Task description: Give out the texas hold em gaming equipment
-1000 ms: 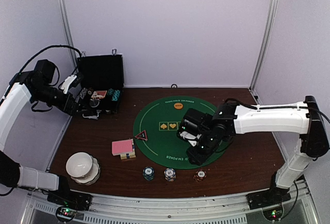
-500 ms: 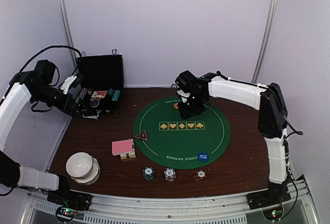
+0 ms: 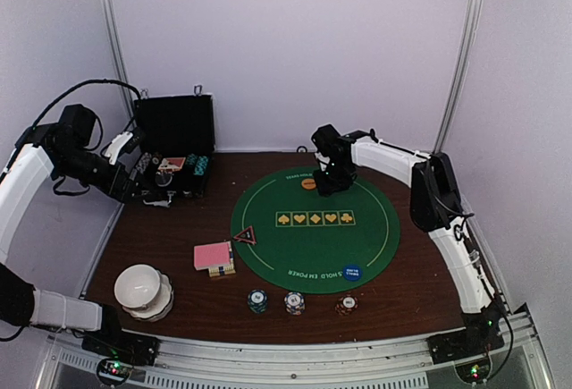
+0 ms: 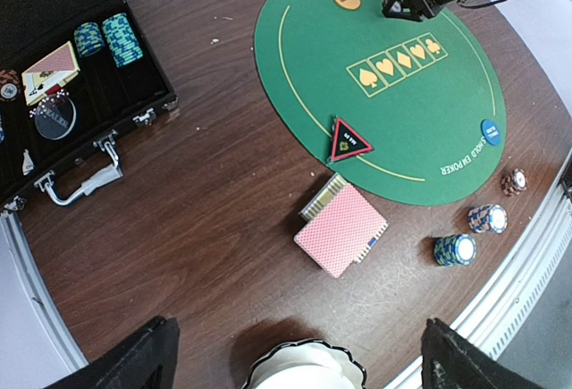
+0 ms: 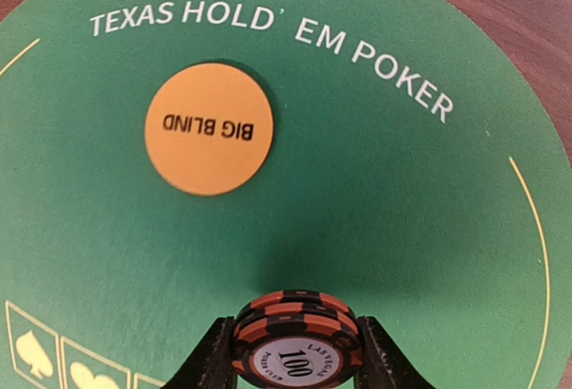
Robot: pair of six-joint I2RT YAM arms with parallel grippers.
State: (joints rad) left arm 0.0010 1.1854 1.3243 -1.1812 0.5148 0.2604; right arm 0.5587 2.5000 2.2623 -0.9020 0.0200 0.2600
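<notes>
Texas hold em gaming equipment (image 4: 342,230) status, left to right across the table (image 3: 161,246).

Left tool (image 4: 297,326): jaws wide apart, nothing between them. It hangs over the far left corner by the black case (image 3: 174,130).

Case lid is up. Inside are two teal chip stacks (image 4: 112,38) at the right end, with a card deck (image 4: 52,69) left of them.

White bowl stack (image 3: 141,289) sits at the near left corner.

Pink-backed cards (image 3: 213,256) lie on bare wood just beside the left edge of the green mat (image 3: 268,201), with a second deck's edge showing under them.

Red-black triangle marker (image 3: 244,235) is on the mat's left edge, near the cards but apart.

Three stacks stand in a row along the near edge, off the mat: teal stack (image 3: 257,300), dark stack (image 3: 294,302), red stack (image 3: 347,303).

Orange button (image 5: 208,128), reading "BIG BLIND", lies on the mat's far side.

Right tool (image 5: 293,358): clamped on an orange-black chip stack (image 5: 295,313) marked 100, low over the mat just beside the orange button and apart from it. Can't tell if the chips touch the felt.

Blue button (image 3: 351,273) is on the mat's near right side.
</notes>
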